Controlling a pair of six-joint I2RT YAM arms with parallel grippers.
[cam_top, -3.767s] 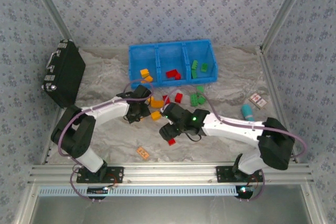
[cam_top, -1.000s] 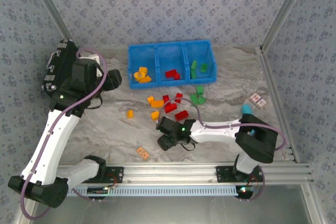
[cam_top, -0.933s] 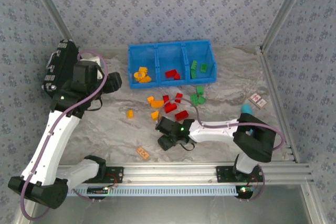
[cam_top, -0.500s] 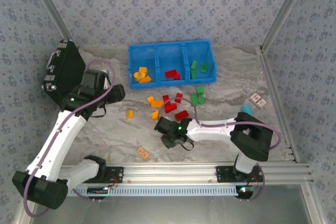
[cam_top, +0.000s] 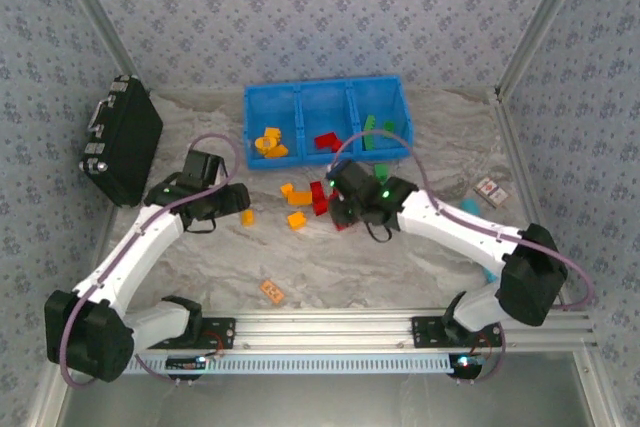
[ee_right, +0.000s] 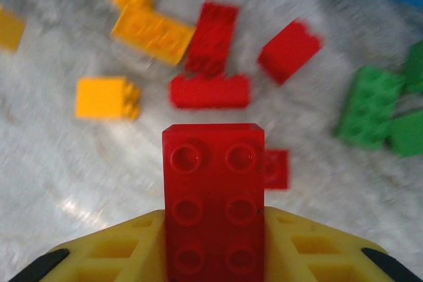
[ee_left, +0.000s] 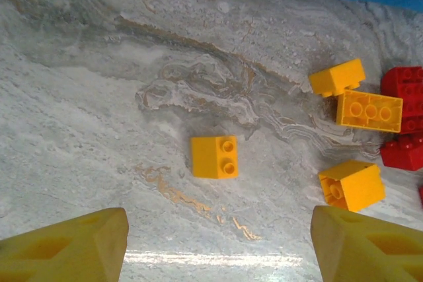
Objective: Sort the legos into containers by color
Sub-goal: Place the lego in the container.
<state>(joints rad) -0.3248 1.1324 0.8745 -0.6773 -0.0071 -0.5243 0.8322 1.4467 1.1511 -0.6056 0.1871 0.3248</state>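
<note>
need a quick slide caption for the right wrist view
Right gripper shut on a red lego brick, with loose red bricks, orange-yellow bricks and green bricks on the marbled table beyond.

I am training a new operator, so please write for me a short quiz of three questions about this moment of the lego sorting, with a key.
1. True or false: the right gripper holds a green brick.
2. Which colour of bricks lies in the left compartment of the blue bin? A red, B orange-yellow, C green.
3. Fill in: the jaws of the left gripper stand ___ over a lone orange-yellow brick.
Key: 1 false, it holds a red brick; 2 B; 3 open.
</note>
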